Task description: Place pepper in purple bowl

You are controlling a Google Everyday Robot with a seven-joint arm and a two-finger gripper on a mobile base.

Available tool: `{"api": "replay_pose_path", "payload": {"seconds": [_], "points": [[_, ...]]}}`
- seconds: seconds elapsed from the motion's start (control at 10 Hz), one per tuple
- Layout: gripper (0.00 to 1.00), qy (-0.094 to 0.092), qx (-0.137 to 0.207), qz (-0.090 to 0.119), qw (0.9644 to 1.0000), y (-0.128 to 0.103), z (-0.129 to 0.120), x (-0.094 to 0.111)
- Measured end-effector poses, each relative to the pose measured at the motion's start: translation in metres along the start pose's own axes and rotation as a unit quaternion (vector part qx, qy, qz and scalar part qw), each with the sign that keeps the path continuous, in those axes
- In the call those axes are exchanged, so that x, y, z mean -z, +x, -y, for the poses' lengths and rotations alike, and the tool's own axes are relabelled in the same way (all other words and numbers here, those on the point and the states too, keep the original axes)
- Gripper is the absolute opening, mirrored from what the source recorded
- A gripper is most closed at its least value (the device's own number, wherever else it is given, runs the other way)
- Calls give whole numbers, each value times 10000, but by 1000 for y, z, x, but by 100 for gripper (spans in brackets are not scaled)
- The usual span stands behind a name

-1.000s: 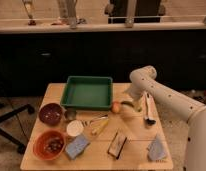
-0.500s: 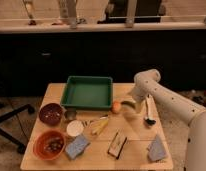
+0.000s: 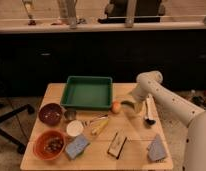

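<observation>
Gripper (image 3: 135, 106) sits at the pepper (image 3: 127, 103), right side; grip state: can't tell. Pepper looks unlifted. Lift and carry to purple bowl (image 3: 42, 112), far left, not yet done.

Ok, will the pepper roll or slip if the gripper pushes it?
Probably light: the pepper is small and slim. Being curved and tapered, it would likely pivot rather than roll straight, perhaps nudging the orange fruit beside it. The gripper sits right at it, right of the green tray.
</observation>
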Motion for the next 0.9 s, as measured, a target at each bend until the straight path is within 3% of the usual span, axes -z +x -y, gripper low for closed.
{"api": "replay_pose_path", "payload": {"seconds": [0.3, 0.6, 0.9], "points": [[80, 66, -219, 328, 9992, 6, 0, -12], [77, 72, -331, 482, 9983, 13, 1, -17], [48, 89, -426, 580, 9974, 19, 1, -19]]}}
